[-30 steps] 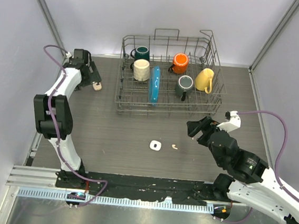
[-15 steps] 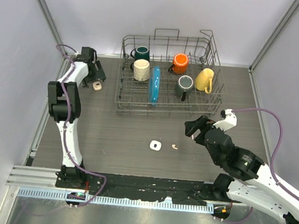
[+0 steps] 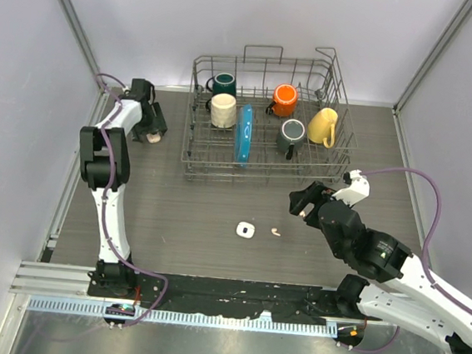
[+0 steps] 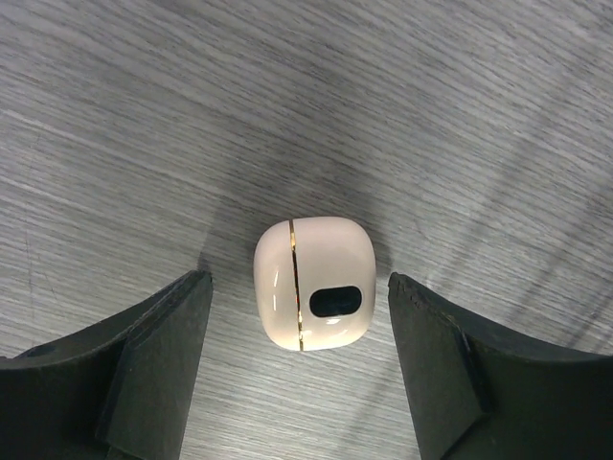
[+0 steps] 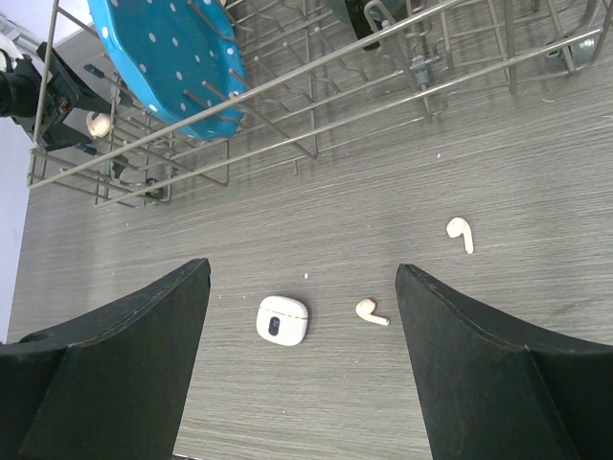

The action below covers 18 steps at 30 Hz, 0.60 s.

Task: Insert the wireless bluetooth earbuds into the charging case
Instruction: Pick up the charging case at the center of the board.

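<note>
Earbuds (image 5: 372,310) look feather-light: hard, glossy plastic, likely to skid or flip on the table. Best pinched across the bulb, stem left free. Two lie loose by the white charging case (image 5: 282,319) mid-table, under the right gripper (image 5: 302,268), whose jaws are spread with nothing held. Left gripper (image 4: 297,279) straddles a closed cream charging case (image 4: 314,284) at far left, jaws apart and clear of it. Right wrist view shows the second earbud (image 5: 461,232); top view shows only part of it. Only the left wrist view shows the cream case's gold seam.
</note>
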Motion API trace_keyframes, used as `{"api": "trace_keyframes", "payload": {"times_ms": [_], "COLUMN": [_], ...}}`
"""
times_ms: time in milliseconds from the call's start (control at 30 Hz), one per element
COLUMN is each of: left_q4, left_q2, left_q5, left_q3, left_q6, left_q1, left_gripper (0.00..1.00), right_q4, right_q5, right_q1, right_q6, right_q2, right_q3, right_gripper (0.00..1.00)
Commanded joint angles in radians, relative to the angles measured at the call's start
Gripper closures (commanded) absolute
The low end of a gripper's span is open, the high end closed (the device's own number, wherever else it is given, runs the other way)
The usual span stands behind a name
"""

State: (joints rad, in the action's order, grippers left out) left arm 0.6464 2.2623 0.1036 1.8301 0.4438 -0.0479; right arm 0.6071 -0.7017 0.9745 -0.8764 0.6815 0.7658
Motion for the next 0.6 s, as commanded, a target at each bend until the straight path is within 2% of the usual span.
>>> {"api": "trace_keyframes", "payload": {"times_ms": [0, 233, 367, 567], "left_q4": [-0.005, -0.031, -0.073, -0.076], "left_q2": [0.011, -0.007, -0.036, -0.038], "left_q5": [-0.015, -0.021, -0.022, -0.025], "left_q3": [0.037, -0.017, -0.084, -0.092], "left_q6": [-0.043, -0.077, -0.094, -0.117], "left_q1": [0.0, 0.0, 0.0, 0.0], "left_gripper": [0.23, 0.31, 0.31, 0.32], "right_q4": [-0.018, -0.02, -0.02, -0.02], "right_q5": [-0.025, -0.027, -0.027, -0.025], "right_q1": [0.0, -0.002, -0.002, -0.002], "right_q6": [0.008, 0.002, 0.002, 0.002], "right_q2": [0.001, -0.007, -0.004, 0.001], "right_q3": [0.041, 0.035, 0.036, 0.036], "right_gripper": [0.16, 0.16, 0.16, 0.16]}}
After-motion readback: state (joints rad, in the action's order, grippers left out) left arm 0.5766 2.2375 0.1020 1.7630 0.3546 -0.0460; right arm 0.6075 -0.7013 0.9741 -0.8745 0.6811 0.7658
